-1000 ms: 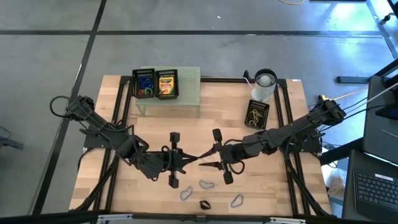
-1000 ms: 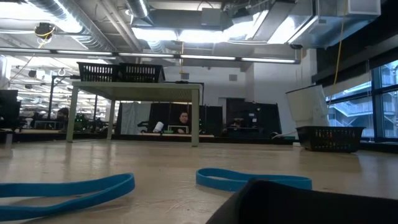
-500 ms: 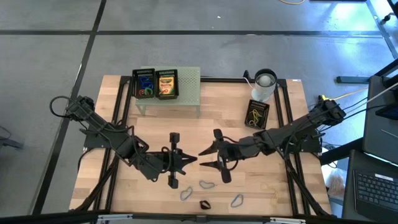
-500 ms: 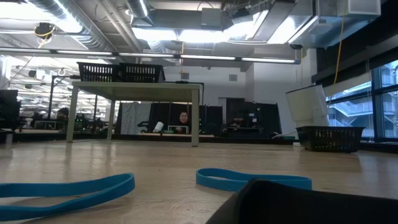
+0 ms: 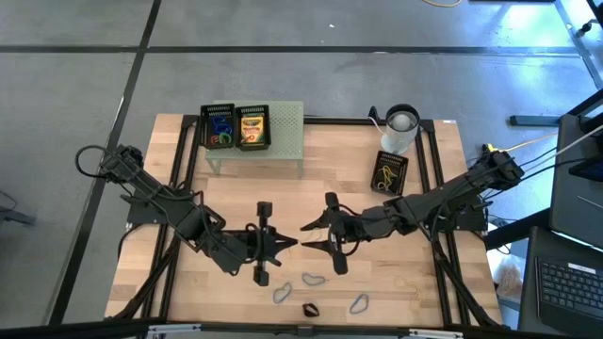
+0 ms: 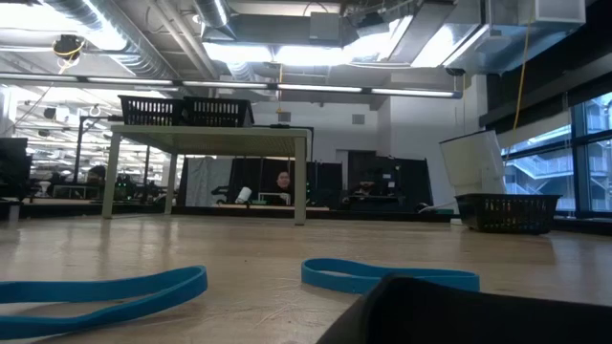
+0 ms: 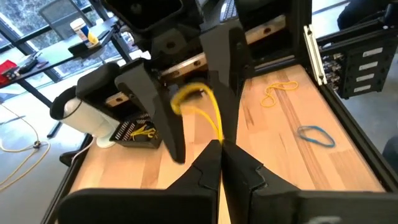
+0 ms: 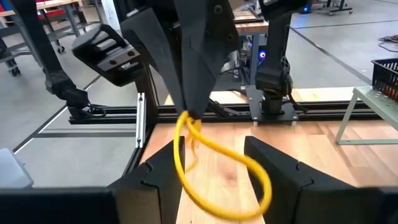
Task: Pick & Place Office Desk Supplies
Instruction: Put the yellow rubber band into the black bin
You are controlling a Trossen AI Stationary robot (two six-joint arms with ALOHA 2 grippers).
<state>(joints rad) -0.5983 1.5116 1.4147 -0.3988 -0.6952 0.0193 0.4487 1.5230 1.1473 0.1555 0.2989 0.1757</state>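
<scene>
Above the table's middle, my left gripper (image 5: pixel 294 242) is closed on a yellow band (image 8: pixel 214 163), which hangs from its tips. My right gripper (image 5: pixel 309 237) faces it, fingers (image 8: pixel 163 176) apart around the band, not touching.

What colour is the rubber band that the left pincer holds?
Yellow. The rubber band, pinched in the shut left pincer, shows best in the right wrist view.

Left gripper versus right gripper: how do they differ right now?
The left gripper is shut, pinching a yellow rubber band; the right gripper stands open, holding nothing, with the band hanging between its fingers. The left gripper points toward the table's right side, the right gripper toward its left. Both meet tip to tip above mid-table.
</scene>
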